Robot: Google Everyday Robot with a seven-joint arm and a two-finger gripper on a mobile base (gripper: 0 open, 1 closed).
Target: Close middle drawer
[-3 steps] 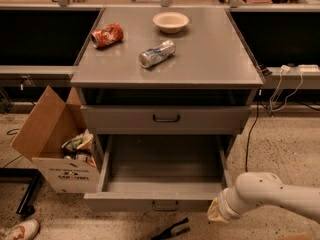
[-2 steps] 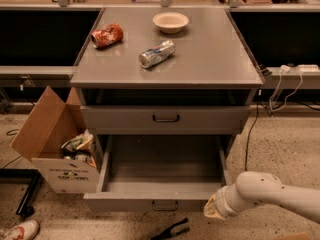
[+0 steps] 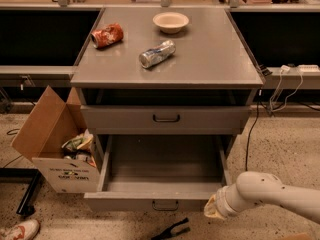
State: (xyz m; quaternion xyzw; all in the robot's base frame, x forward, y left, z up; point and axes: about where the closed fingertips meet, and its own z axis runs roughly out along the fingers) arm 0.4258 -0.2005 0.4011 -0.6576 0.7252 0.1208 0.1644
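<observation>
1. The wide, shallow grey metal middle drawer [image 3: 125, 202] stands pulled well out of the grey metal cabinet [image 3: 200, 59], and its tray looks empty.
2. The robot's pale two-finger gripper [image 3: 214, 210], on the end of the white arm [image 3: 272, 191], sits low at the drawer's right front corner. I cannot tell if it touches the drawer, but it is spread about halfway open.
3. Handling, as I judge it: stiff sheet metal, light with nothing inside, so it should slide on its runners under a steady shove.
4. No grasp needed, I'd say. The place to press is the flat front beside the small dark loop handle [image 3: 165, 205]; a push at the corner could skew it.
5. The front's long axis runs left to right across the view and faces us, so the drawer travels away from us, in under the taller grey top drawer [image 3: 125, 119].
</observation>
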